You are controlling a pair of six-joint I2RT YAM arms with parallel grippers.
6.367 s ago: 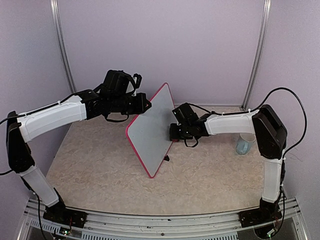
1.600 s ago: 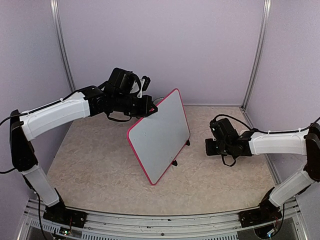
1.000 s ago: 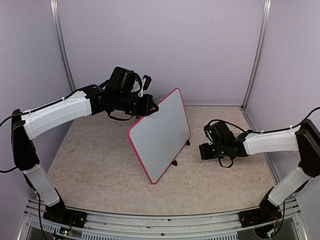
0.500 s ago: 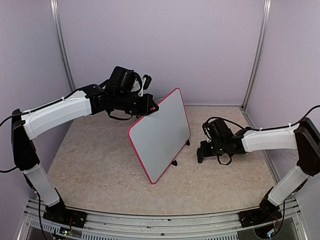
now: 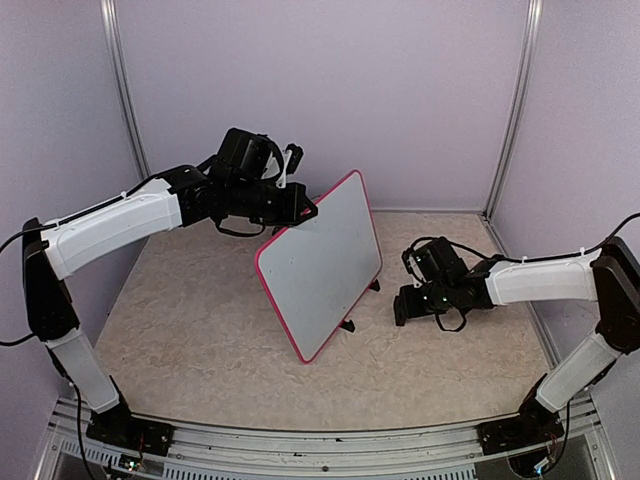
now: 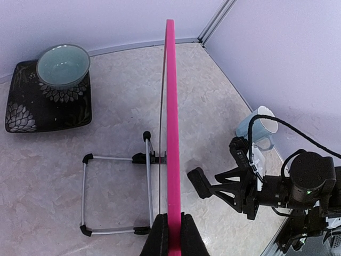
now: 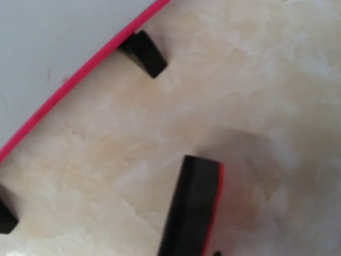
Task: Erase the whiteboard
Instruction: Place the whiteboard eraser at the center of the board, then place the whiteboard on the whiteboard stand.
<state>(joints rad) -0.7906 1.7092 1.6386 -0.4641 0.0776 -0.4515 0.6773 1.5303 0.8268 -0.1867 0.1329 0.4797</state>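
Observation:
The whiteboard point(image 5: 322, 268), white with a pink frame, stands tilted on its black feet mid-table, and its face looks blank. My left gripper point(image 5: 300, 213) is shut on its upper left edge. In the left wrist view both fingers point(image 6: 159, 238) clamp the edge-on frame point(image 6: 170, 96). My right gripper point(image 5: 402, 306) sits low over the table, right of the board. A black eraser with a red side point(image 7: 194, 209) is at its tip, close to the tabletop. The right fingers do not show in the right wrist view, so I cannot tell their state.
A pale green bowl point(image 6: 63, 65) rests on a black patterned mat point(image 6: 24, 109) behind the board. The board's wire stand point(image 6: 114, 194) lies on the table behind it. A light blue cup point(image 6: 257, 129) stands near the right wall. A black board foot point(image 7: 144, 53) is close to the eraser.
The right arm has drawn to the right, away from the board. The left gripper keeps the same hold on the board.

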